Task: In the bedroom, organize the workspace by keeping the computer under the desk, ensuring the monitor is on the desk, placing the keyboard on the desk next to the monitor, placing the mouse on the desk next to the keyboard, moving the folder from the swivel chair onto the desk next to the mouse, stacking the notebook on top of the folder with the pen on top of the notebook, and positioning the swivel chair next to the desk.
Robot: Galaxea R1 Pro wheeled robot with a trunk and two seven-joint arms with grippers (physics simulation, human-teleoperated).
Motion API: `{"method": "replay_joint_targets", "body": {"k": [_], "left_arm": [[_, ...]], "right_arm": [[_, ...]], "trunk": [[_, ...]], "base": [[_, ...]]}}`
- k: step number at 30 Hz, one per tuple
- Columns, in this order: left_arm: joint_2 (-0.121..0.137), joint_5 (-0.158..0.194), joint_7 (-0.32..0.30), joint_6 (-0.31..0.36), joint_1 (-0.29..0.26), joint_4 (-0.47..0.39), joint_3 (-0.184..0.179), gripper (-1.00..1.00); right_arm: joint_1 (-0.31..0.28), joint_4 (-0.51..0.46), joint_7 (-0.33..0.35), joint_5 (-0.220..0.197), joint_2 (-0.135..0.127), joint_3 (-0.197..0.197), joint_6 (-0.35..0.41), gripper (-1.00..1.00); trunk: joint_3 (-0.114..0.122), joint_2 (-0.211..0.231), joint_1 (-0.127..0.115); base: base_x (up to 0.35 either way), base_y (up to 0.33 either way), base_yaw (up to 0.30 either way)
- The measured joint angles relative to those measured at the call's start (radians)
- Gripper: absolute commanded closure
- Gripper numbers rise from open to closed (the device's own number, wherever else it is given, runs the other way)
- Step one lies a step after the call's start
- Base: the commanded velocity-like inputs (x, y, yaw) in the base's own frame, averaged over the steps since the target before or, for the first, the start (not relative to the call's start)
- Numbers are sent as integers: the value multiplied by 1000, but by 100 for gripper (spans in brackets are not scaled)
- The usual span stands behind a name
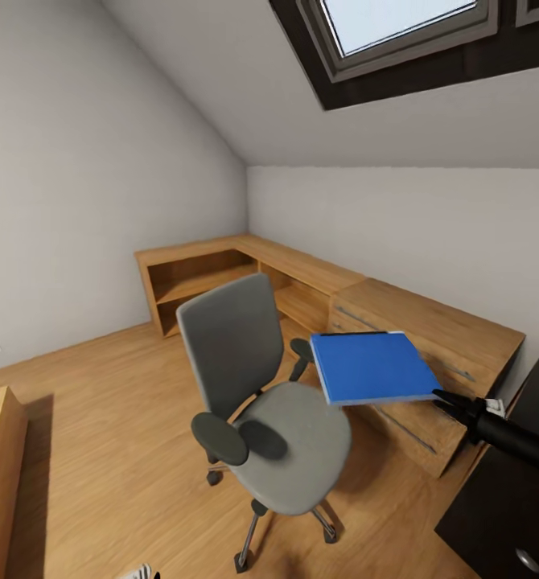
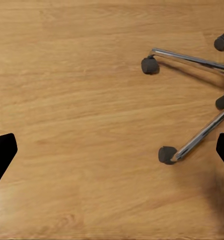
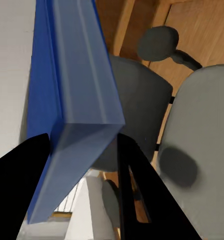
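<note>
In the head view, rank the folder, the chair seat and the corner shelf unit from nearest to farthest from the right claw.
1. Folder: clamped at its edge in the right claw.
2. Chair seat: lower, toward the left arm's side.
3. Corner shelf unit: far back against the walls.

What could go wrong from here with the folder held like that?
1. The right gripper pinches the folder only at one corner edge, with most of it cantilevered out over the swivel chair; it may droop, twist or slip out during transport.
2. Swinging toward the desk, the folder's far end could clip the chair back or the wooden drawer chest right behind it.
</note>
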Motion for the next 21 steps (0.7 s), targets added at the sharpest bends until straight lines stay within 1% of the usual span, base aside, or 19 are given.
{"method": "replay_joint_targets", "body": {"k": [3, 7, 9, 14, 21], "left_arm": [[3, 1, 0, -1, 0, 11, 0, -100], [22, 0, 0, -2, 0, 42, 1, -100], [27, 0, 0, -3, 0, 53, 1, -100], [31, -1, -1, -3, 0, 77, 0, -100], [32, -1, -3, -4, 0, 85, -1, -100]], "right_arm": [[0, 0, 2, -8, 0, -1, -2, 100], [0, 0, 4, -11, 0, -1, -6, 100], [0, 0, 4, -11, 1, -1, -6, 100], [0, 0, 4, -9, 1, -2, -7, 100], [0, 0, 4, -12, -3, -7, -7, 100]], "trunk": [[10, 21, -12], [24, 49, -27], [31, 63, -35], [49, 98, -54], [71, 147, -81]], "base": [[0, 0, -215], [0, 0, -251], [0, 0, -261], [0, 0, -243], [0, 0, -32]]}}
